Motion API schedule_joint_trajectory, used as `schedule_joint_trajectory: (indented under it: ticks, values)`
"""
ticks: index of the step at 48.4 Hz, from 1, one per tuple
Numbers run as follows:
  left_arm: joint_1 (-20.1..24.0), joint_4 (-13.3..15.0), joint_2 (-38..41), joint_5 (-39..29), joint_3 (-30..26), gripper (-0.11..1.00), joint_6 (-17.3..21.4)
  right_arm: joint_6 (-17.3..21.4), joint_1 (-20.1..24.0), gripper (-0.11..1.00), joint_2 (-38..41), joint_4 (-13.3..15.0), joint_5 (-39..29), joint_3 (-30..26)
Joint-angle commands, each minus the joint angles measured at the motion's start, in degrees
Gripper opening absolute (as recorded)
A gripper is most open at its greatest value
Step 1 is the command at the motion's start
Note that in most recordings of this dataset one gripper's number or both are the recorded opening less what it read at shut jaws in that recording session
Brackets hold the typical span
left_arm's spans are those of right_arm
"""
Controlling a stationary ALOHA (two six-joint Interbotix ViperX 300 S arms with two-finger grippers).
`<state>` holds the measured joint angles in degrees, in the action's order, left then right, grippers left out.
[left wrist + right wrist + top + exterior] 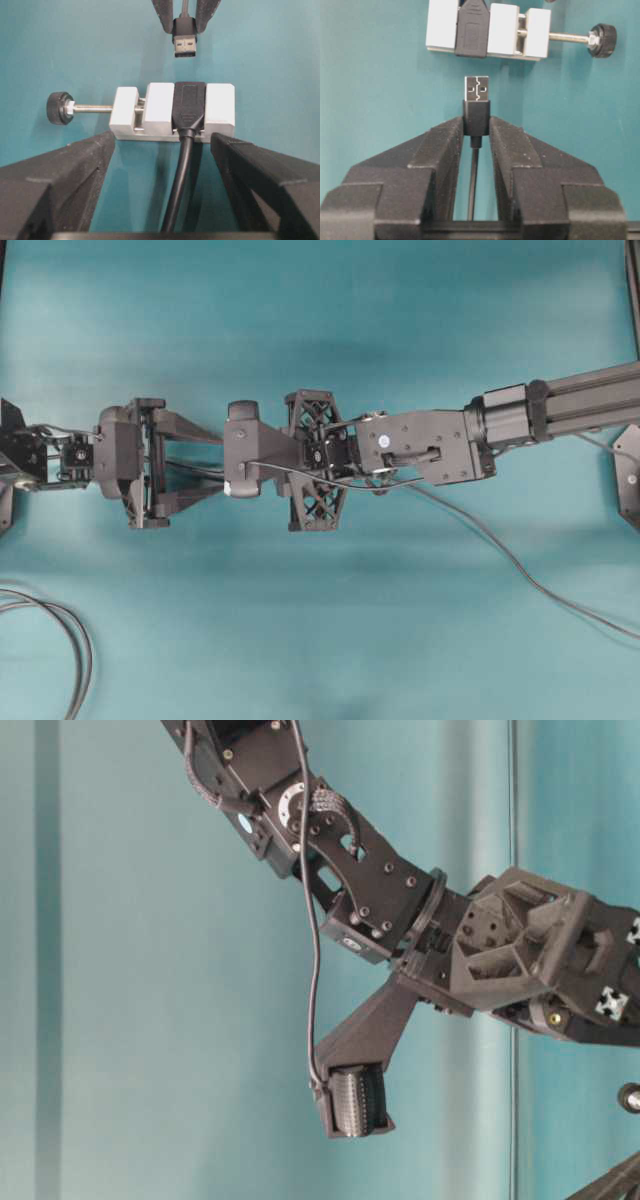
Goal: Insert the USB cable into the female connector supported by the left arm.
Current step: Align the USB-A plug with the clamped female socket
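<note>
The USB cable (476,107), its silver plug pinched by the black collar between the right gripper (476,127)'s matte black fingers, hangs just short of the female connector (172,111), a white block with a black socket and knobbed screw lying mid-table on the teal cloth. The left gripper (165,150) braces the block from its cable side, jaws wide and not gripping it. Unbraced, the smooth block would likely slide if the plug pushes slightly off-line.
</note>
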<state>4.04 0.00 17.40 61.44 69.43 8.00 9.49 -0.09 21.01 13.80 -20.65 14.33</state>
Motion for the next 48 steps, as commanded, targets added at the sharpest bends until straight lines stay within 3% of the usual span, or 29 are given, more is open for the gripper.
schedule_joint_trajectory:
  ticks: [1,48]
  values:
    - [-0.4,-0.1,-0.5,-0.2,-0.4,0.92,-0.4,-0.1,-0.1,0.20,-0.7,0.2,1.1,-1.4]
    - [-1.1,-0.1,-0.6,-2.6,-2.4,0.92,-0.7,-0.1,-0.5,0.20,1.0,0.2,-0.4,-2.8]
